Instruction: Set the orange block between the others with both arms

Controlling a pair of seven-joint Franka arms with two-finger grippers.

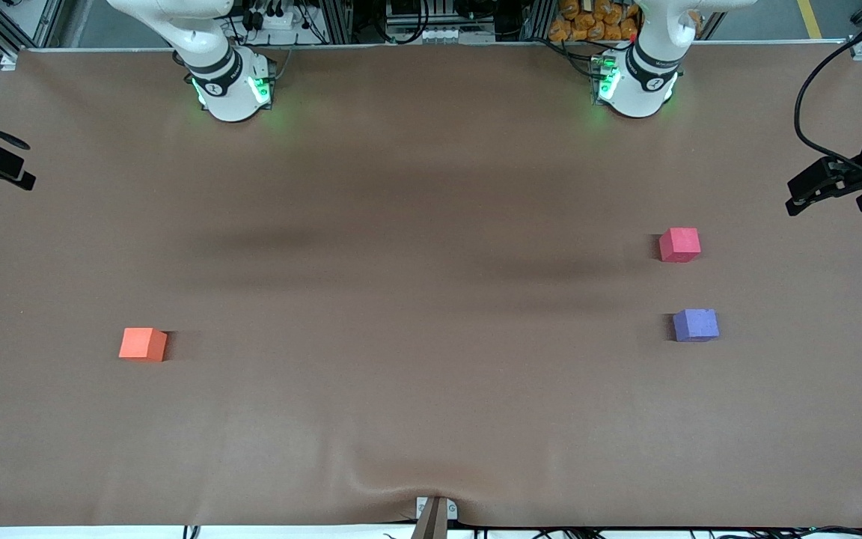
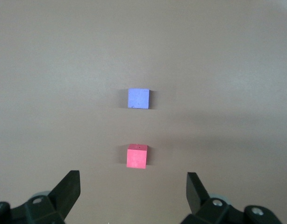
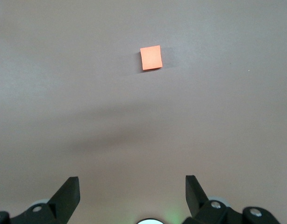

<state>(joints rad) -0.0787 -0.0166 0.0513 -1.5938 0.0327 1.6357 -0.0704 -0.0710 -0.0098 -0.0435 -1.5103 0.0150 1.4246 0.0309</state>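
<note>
The broad brown matte worktop (image 1: 431, 419) spreads under me, and I take the purple-blue cube as my landmark for everything on it. My two big white jointed arms, the right arm (image 1: 210, 52) and the left arm (image 1: 644, 60), rise from green-lit bases at the worktop's edge farthest from the front camera, and both wait high above the surface, which I judge is why my wrist cameras look down on the blocks from well off. My left hand (image 2: 133, 186) hangs over the small purple-blue matte cube (image 1: 696, 325) and its neighbour, fingers spread as wide as they go and holding nothing. My right hand (image 3: 132, 186) is just as wide open and just as empty, hovering over the right arm's end of the worktop. I count three cubes, one of each colour. The small pinkish-red matte cube (image 1: 679, 245) sits near the purple-blue cube, farther from the front camera than it, with a bare gap between the two; that gap is, I judge, the slot to be filled. The small bright orange foam-like cube (image 1: 143, 344), the thing I must move, lies well apart from the purple-blue cube, toward the right arm's end and slightly nearer the front camera. It rests flat and untouched. Lying so far from the pair, it probably calls for my right hand to lift it and my left to finish the placing.
</note>
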